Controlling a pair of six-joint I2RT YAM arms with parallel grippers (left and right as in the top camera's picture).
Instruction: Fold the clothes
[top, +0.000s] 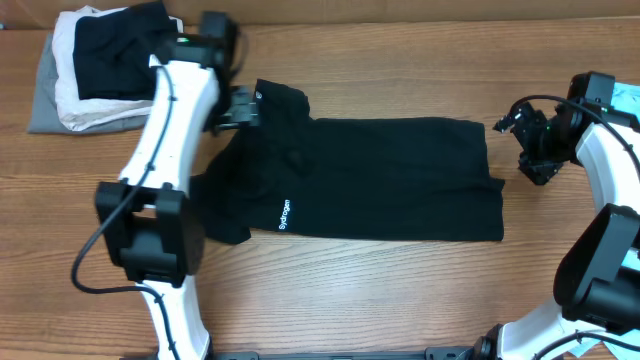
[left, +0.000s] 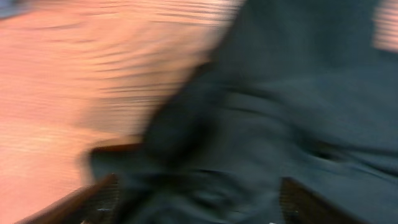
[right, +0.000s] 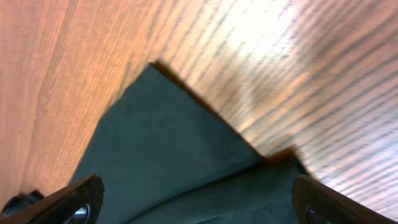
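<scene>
Black clothes (top: 380, 180) lie flat, white lettering (top: 284, 215) reading "Sydrogen" — left pincer (left: 199, 208) and right pincer (right: 199, 205) both spread apart.

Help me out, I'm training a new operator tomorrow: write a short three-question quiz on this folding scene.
1. True or false: the black garment lies bunched in a heap.
2. Its white lettering sits nearest: A) the end by the left gripper, B) the end by the right gripper, C) the exact middle.
3. Fill in: the jaws of both grippers stand ___.
Key: 1 false, it lies spread flat on the table; 2 A; 3 open.
</scene>
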